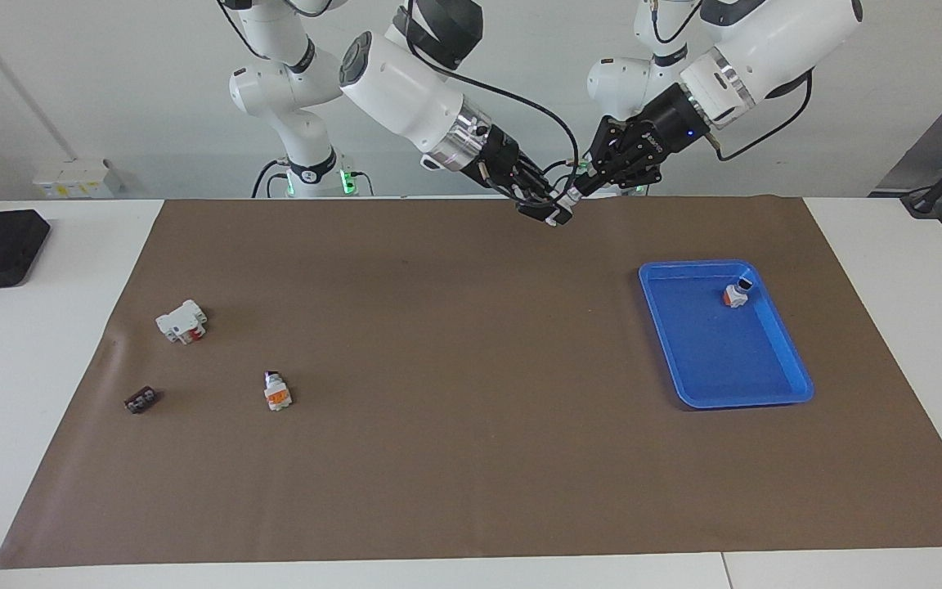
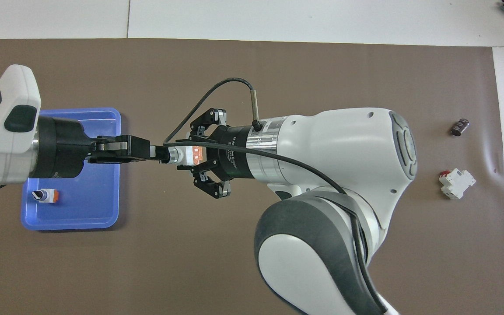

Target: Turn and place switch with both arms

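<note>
in the overhead view you see that the big glossy white right arm [image 2: 339, 175] covers much of the brown paper mat [image 2: 322, 70], and the small white switch with the orange block [image 2: 190, 154] lying in the mid-table is hidden under it. the left arm [image 2: 2, 144] is cut by the picture's edge and hides a part of the blue plastic tray [image 2: 77, 210]. the markings on the tiny dark flat piece [image 1: 140, 400] are too small to read.
</note>
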Tool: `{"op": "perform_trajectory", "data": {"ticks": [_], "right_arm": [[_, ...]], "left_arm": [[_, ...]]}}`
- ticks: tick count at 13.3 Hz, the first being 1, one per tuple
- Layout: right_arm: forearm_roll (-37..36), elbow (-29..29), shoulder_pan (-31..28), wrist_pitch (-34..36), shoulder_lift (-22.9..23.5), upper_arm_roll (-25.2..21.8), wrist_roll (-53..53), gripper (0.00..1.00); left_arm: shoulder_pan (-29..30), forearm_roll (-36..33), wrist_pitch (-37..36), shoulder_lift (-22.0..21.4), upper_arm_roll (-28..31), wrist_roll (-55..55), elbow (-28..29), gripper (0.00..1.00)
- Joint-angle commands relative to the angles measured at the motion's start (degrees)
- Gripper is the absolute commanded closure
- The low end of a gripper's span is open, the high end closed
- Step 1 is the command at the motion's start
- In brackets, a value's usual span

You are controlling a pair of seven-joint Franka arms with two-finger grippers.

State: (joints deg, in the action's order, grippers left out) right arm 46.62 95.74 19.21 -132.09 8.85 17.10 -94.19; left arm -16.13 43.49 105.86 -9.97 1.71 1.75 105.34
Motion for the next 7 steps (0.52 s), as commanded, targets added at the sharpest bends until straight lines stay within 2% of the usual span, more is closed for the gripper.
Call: {"op": "perform_trajectory", "data": {"ticks": [1,4,7], "right_arm": [[1.3,0.1,0.6,-1.3,-0.5,0.6,-0.6,1.0],[1.3,0.1,0.6,-1.3,-0.5,0.6,-0.6,1.0],[1.3,0.1,0.6,-1.3,-0.5,0.6,-0.6,1.0]], "left_arm": [[-1.7,0.3,0.8,-1.9,-0.1,-2.5,2.8,1.0],[-1.6,0.3,0.3,-1.9,-0.1,-4.1,2.8,1.0],[-1.6,0.3,0.2,-2.0,-0.1,0.2,2.8,1.0]]}}
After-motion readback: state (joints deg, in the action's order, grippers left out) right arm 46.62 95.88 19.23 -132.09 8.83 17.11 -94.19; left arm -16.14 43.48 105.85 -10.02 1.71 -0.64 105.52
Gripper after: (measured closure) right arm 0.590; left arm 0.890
